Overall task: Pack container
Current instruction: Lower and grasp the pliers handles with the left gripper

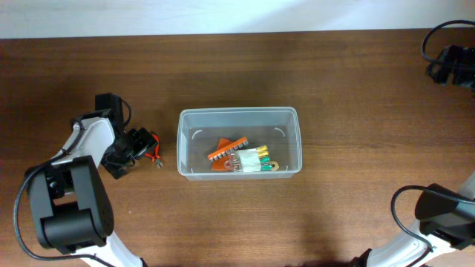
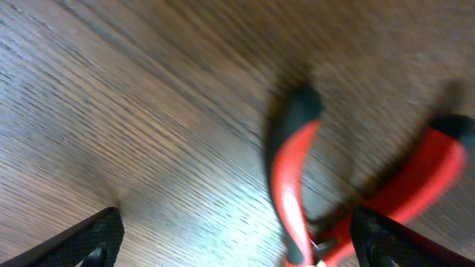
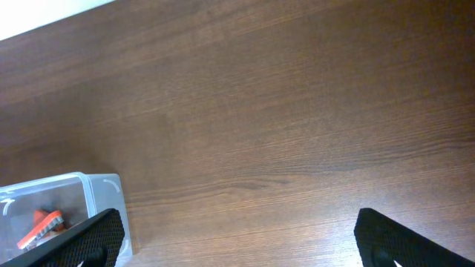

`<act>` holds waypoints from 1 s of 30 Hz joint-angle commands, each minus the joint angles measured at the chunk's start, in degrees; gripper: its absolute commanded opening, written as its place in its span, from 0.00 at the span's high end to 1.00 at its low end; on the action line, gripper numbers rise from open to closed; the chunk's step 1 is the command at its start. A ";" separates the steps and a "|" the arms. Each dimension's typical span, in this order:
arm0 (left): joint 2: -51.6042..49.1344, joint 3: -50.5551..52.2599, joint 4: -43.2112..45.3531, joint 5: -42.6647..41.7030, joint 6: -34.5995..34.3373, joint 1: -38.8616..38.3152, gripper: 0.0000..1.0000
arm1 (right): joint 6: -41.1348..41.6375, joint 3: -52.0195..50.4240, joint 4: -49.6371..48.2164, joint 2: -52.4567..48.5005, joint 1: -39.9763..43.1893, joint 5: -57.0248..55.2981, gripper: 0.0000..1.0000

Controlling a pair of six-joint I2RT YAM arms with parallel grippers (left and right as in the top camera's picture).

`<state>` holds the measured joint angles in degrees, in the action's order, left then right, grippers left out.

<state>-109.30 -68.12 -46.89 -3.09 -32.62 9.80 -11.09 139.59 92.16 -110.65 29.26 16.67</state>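
Observation:
The container is a clear plastic bin at the table's middle; its corner also shows in the right wrist view. Inside lie an orange tool and a set of green and yellow handled tools. Red-handled pliers lie on the table left of the bin. My left gripper is open and low over the pliers, whose handles lie by its right finger. My right gripper is open and empty above bare wood; it shows at the overhead view's upper right.
My right gripper and its cable hang above the table's far right edge. The wooden table ends at a white wall strip at the back.

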 commanded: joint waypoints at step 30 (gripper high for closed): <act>-5.14 2.45 2.47 -0.17 -2.19 -0.55 0.49 | 0.09 -0.31 0.24 -0.09 -0.02 0.96 0.01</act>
<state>-110.15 -67.92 -45.17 -0.34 -33.95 10.37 -11.09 139.59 92.40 -110.65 29.26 16.67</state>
